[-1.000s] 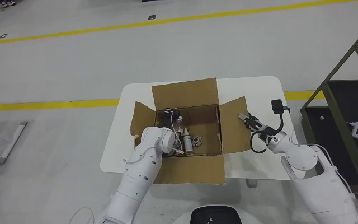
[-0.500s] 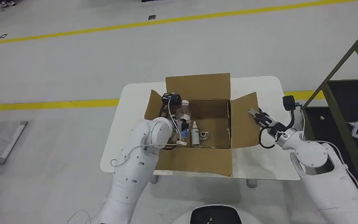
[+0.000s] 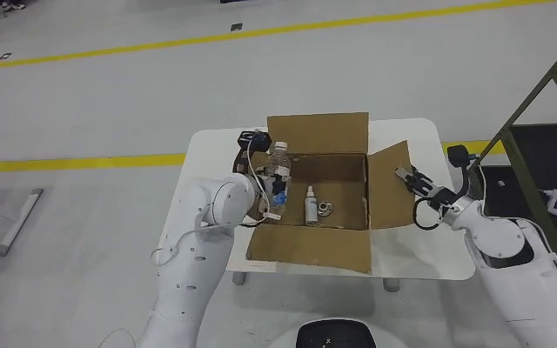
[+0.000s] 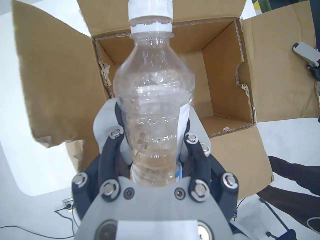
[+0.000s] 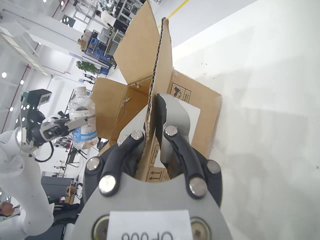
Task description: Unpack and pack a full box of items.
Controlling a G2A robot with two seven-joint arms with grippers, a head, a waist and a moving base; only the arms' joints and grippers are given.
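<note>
Bottle of clear ribbed plastic with white cap [image 4: 152, 88] sits clamped in the left gripper [image 4: 150, 126], raised at nine o'clock of the brown cardboard box [image 3: 305, 248], presumably for unpacking. The right gripper [image 5: 153, 116] pinches the three-o'clock flap [image 5: 162, 58], likely to steady the box.

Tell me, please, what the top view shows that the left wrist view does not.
Top view: a small white bottle and a metal part lying on the floor of the box. Left wrist view: the box's torn inner rim, and a cable on the ground. Both: the water bottle held in the left gripper, and the right gripper at the box's side flap.
</note>
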